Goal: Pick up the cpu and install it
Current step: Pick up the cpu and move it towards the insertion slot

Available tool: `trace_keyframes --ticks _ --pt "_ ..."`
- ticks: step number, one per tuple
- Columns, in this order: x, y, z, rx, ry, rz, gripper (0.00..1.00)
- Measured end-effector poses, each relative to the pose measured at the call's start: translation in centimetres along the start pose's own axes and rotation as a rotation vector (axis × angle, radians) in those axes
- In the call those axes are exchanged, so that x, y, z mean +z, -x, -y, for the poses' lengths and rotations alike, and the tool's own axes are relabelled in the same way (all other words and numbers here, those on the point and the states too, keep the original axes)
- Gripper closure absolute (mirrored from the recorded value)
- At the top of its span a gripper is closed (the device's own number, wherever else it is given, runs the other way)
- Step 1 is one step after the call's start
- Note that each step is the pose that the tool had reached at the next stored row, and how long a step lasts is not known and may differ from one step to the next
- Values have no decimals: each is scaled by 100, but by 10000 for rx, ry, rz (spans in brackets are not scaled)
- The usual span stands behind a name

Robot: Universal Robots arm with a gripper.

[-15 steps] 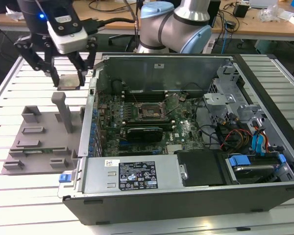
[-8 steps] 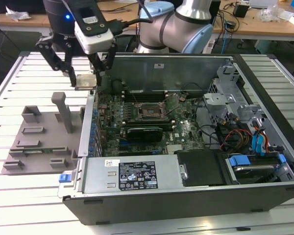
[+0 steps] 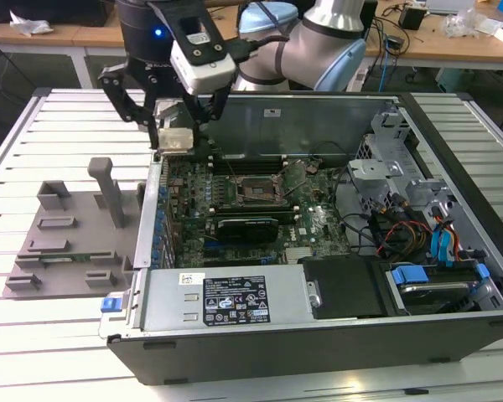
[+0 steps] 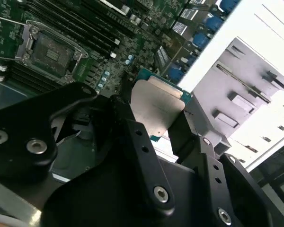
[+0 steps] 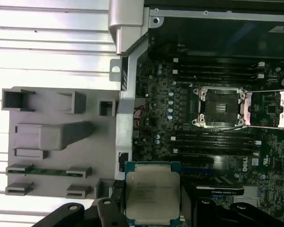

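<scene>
My gripper (image 3: 174, 138) is shut on the cpu (image 3: 173, 140), a flat silver-topped square chip with a green rim. It hangs above the back corner of the open computer case on the exterior view's left, over the motherboard's edge. Both wrist views show the cpu (image 5: 153, 191) (image 4: 156, 106) clamped between the black fingers (image 4: 120, 118). The black cpu socket (image 3: 258, 192) lies open in the middle of the green motherboard (image 3: 314, 222), toward the exterior view's right of the gripper. The socket (image 5: 221, 108) (image 4: 49, 52) looks empty, with its metal frame lifted.
A grey fixture tray (image 3: 67, 239) with slots and an upright post (image 3: 109, 191) lies on the slatted table outside the case. Inside the case are memory slots (image 5: 217, 71), a black card (image 3: 247, 228), cables (image 3: 394, 230) and drive bays (image 3: 432, 280). The case wall (image 3: 147, 218) rises beside the gripper.
</scene>
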State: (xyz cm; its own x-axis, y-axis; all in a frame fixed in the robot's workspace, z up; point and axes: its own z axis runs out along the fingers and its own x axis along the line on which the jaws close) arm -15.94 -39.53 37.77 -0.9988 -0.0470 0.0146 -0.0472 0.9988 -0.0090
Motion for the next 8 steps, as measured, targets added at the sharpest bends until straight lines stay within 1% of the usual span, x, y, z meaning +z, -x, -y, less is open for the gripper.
trace_keyframes --ticks 1,3,4,5,7,8 --pt "17 55 -9 1 2 -14 45" --pt "43 119 -24 0 3 -38 45" --pt "68 176 -38 -1 4 -61 45" --pt "82 205 -46 0 5 -73 45" --pt "141 329 -79 -1 8 -135 45" --pt "157 360 -86 -2 9 -151 45"
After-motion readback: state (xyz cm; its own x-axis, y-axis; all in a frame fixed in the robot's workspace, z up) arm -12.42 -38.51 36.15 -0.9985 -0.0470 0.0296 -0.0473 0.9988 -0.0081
